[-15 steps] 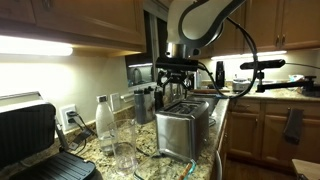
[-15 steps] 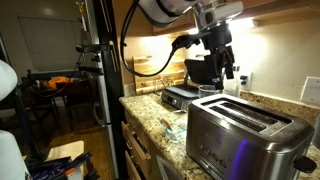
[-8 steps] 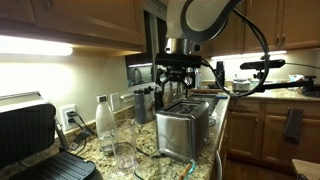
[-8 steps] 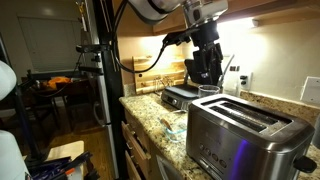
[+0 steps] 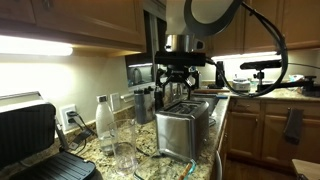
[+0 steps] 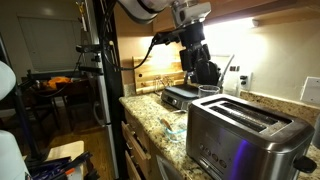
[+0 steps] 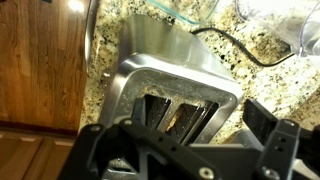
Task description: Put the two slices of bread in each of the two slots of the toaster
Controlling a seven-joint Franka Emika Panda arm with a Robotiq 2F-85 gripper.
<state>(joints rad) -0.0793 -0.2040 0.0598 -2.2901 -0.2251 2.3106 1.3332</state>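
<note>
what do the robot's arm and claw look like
The arm is built from smooth, rounded white and grey segments with a glossy finish. The claw is black and blocky, with two chunky black fingers. A thick black cable loops out from the arm.

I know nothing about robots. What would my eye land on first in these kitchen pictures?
First, the shiny boxy stainless-steel toaster near the edge of the speckled granite counter. Right above it hangs the robot's black gripper, fingers spread open, on a glossy white arm. The wrist view looks straight down into the toaster's two slots.
</note>
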